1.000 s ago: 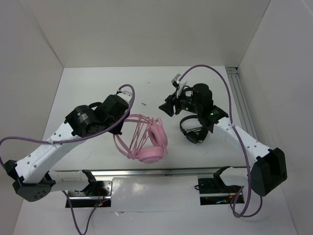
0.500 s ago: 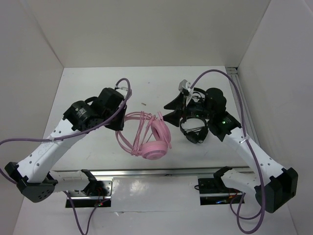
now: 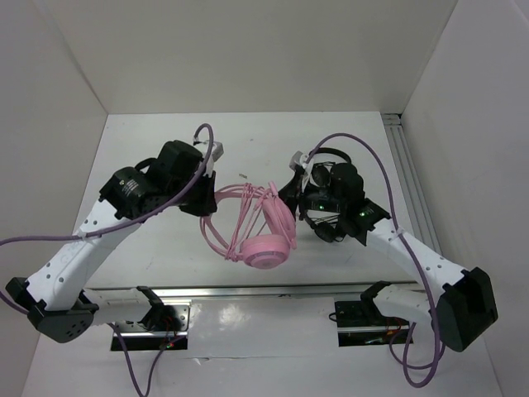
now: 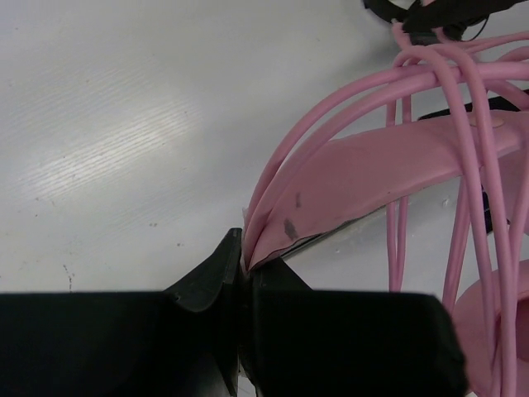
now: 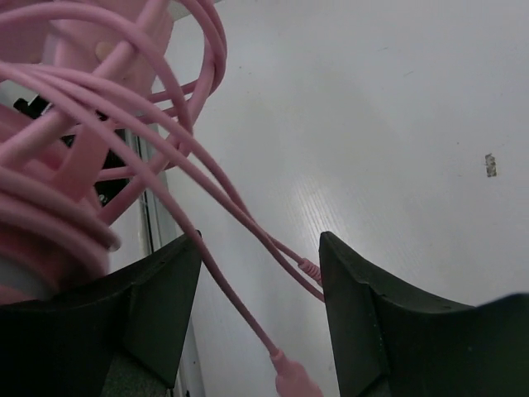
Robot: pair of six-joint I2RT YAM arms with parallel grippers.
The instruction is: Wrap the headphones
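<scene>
The pink headphones (image 3: 266, 240) hang mid-table with the thin pink cable (image 3: 248, 207) looped several times over the headband (image 4: 388, 165). My left gripper (image 3: 208, 197) is shut on the headband's left end, shown in the left wrist view (image 4: 244, 258). My right gripper (image 3: 285, 188) is open beside the wrapped loops. In the right wrist view cable strands (image 5: 240, 215) and the cable's plug end (image 5: 293, 380) pass loose between its spread fingers (image 5: 380, 306). One earcup (image 3: 263, 250) faces the camera; the other shows beside it.
Small black headphones (image 3: 325, 225) lie under my right arm, right of the pink set. A small speck (image 3: 242, 175) lies on the white table (image 3: 149, 149) behind. The metal rail (image 3: 264, 291) runs along the near edge. White walls enclose the table.
My left gripper has lifted and swung the headphones up and right. My right gripper has come toward the near edge, beside the cable loops with its jaws open, the cable's end now loose between them.
</scene>
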